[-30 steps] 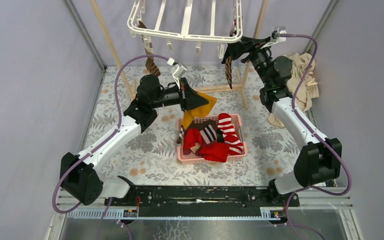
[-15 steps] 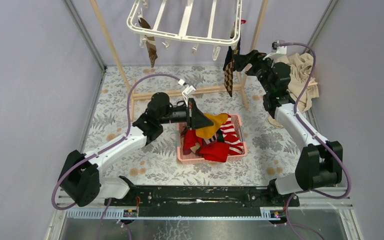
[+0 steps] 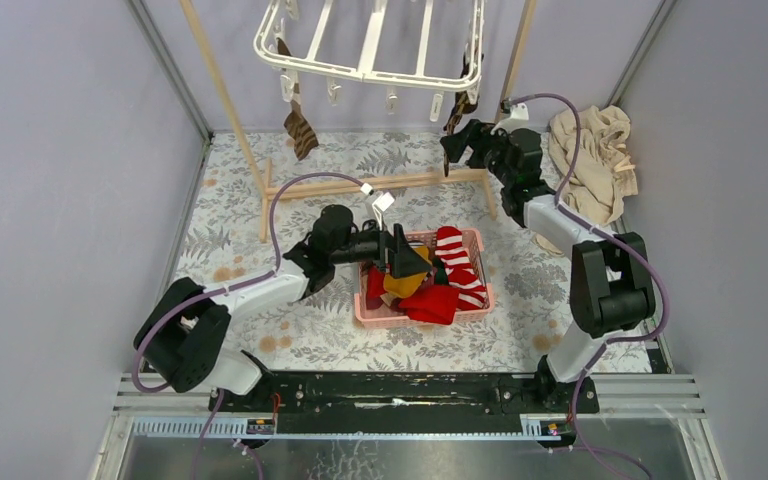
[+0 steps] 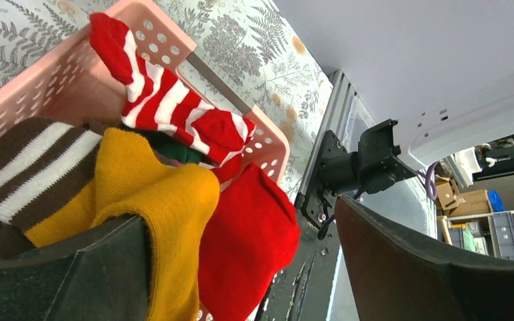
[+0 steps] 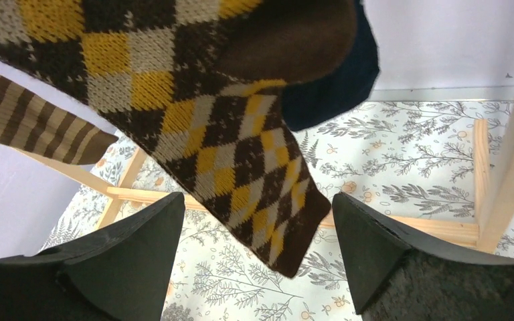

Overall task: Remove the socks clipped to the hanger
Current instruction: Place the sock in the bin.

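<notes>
Floral-print sheeting covers the surface (image 3: 530,290), closed in by plain lavender-grey walls. From overhead I count one white hanger (image 3: 370,62) hung high at the back on a wooden pole frame (image 3: 221,95). I also count one pink basket (image 3: 385,320) near the middle, one heap of beige cloth (image 3: 592,150) at the right rear, and two arms. Two socks show on the hanger from up there: a brown striped sock (image 3: 300,128) dangling at its left end and an argyle sock (image 3: 457,104) at its right end.

My left hand (image 3: 401,257) sits low over the basket, its fingers (image 4: 60,274) spread wide and gripping nothing. A mustard sock (image 4: 154,194) lies against one of them. Overhead runs the basket's load together, but the left wrist view lets me count it:
- one red-and-white striped sock (image 4: 167,100)
- one brown sock with white stripes (image 4: 27,167)
- the mustard one
- one plain red sock (image 4: 247,234)
- a sliver of green (image 4: 177,155) I can't identify

My right hand (image 3: 457,143) is just under the hanger's right end, its fingers apart. In its wrist view the argyle sock's toe hangs in the gap between them, touching neither as far as I can tell. That view also shows a dark blue piece of fabric (image 5: 355,73) behind the argyle, which I can't make out from overhead.
</notes>
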Robot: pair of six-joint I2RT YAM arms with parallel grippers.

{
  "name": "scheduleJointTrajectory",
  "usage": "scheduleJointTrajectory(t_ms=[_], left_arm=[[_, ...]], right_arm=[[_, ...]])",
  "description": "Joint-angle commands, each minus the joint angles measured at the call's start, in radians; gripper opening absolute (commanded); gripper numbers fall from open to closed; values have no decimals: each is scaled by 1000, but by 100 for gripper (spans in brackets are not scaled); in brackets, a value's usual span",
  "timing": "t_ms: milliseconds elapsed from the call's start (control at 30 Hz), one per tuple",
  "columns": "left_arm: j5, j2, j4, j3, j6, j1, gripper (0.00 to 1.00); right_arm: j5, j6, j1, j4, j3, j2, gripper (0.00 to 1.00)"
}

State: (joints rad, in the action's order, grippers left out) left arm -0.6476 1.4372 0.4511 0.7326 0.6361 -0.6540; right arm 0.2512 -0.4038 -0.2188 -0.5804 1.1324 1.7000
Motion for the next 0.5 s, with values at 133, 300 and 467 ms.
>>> scheduleJointTrajectory(t_ms=[133, 300, 467], left_arm=[[70, -66, -46, 87, -54, -3, 99], [126, -143, -132, 116, -65, -4, 99], [153, -192, -201, 149, -75, -4, 99]], right_arm=[[-150, 59, -50, -11, 134, 49, 88], [-232, 35, -53, 72, 222, 123, 78], [-241, 17, -53, 28, 154, 79, 28]])
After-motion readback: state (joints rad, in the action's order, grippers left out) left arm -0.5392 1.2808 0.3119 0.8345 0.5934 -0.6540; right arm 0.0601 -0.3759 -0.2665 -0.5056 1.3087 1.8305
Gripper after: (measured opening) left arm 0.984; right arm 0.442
